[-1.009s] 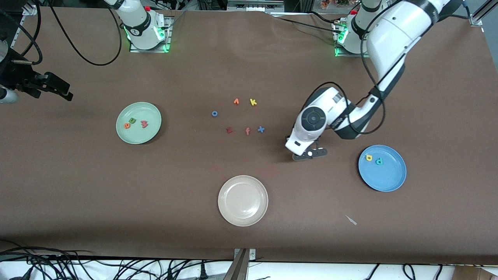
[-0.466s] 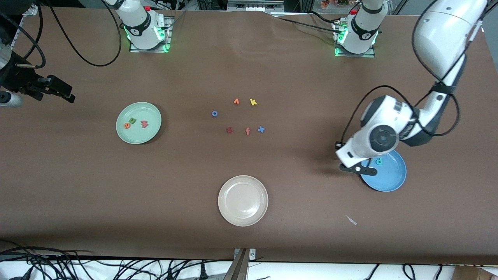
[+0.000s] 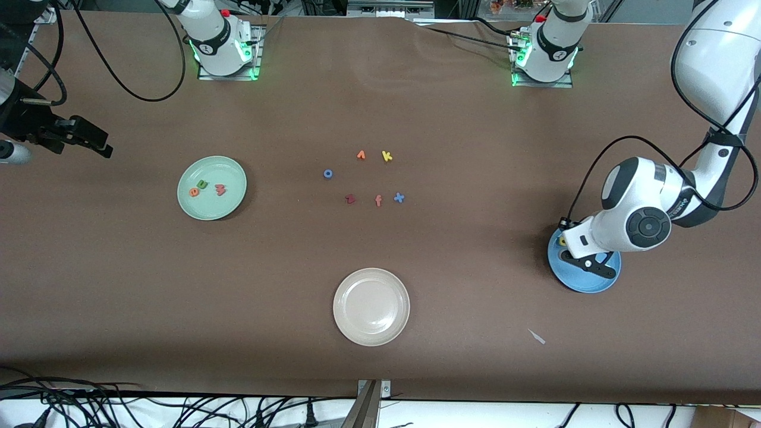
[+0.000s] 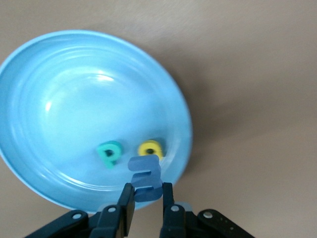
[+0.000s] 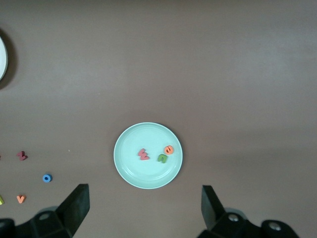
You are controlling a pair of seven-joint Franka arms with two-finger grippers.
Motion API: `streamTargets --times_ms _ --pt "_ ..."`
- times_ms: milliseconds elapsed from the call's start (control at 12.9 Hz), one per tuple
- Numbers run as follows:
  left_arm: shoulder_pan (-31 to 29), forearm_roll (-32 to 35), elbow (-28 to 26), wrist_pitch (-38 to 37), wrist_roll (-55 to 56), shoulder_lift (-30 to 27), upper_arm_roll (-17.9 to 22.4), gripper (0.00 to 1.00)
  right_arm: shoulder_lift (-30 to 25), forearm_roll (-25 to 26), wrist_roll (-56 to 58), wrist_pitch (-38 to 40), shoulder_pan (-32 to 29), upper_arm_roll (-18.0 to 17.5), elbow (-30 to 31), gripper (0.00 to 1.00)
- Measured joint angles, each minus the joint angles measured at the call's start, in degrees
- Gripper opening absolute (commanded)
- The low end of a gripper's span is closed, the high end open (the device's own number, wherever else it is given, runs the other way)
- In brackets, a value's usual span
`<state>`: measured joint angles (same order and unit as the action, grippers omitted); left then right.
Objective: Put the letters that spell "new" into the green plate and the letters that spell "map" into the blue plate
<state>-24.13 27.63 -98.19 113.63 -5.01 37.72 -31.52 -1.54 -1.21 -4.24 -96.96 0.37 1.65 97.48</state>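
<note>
With the left tool (image 4: 144,206) pinching the blue m (image 4: 145,177) over the blue plate (image 4: 59,89) at lower right, you are wanting a low, gentle release beside the teal p (image 4: 109,152) and yellow a (image 4: 150,148), while the right tool (image 5: 143,208) is waiting wide open and empty.

1. The front view looks down from high across the table (image 3: 416,107), facing the two arm bases along its top edge — it takes in the whole tabletop.
2. The left wrist view looks almost straight down from close above the blue plate (image 4: 49,79), which fills most of its left half.
3. The right wrist view looks down from much higher — the green plate (image 5: 130,171) is small at its centre, with wide bare table around.
4. Each wrist view shares its plate with the front view: blue plate (image 3: 585,284), green plate (image 3: 229,205).
</note>
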Motion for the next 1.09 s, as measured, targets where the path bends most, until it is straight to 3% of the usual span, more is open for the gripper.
streamTargets --times_ms 388,1087 --pt "0.0 1.1 3.8 -0.7 -2.6 0.8 -0.2 1.0 0.1 0.0 0.0 0.0 0.0 0.5 0.0 1.0" --pt "-0.4 -5.4 12.5 -21.1 -2.7 -6.2 -0.7 1.0 0.2 0.0 0.0 0.1 0.0 0.5 0.0 1.0"
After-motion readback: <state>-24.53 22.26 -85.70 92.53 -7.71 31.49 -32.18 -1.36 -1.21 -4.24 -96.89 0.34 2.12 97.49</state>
